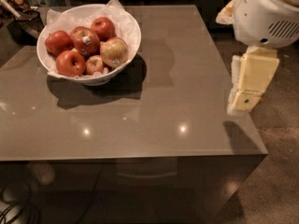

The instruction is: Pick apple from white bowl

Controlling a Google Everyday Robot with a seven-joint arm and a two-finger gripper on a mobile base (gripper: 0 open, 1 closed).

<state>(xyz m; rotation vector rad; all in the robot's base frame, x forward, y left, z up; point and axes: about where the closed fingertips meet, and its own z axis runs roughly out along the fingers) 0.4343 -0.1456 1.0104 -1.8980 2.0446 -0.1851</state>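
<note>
The gripper [249, 80] hangs just past the right edge of the table [187, 92], its arm cut off by the frame; whether it is spread or closed, I cannot tell. The apple [114, 52] lies at the right of the white bowl [134, 31] against the red apples [70, 62], near the far left corner, well apart from the gripper

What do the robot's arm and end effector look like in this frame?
The arm shows as a rounded, glossy white housing with dark vent slats. Below it, the end effector is a blocky cream-yellow piece with a small dark dot low down, just off the right edge of the table. No cables show on either.
</note>
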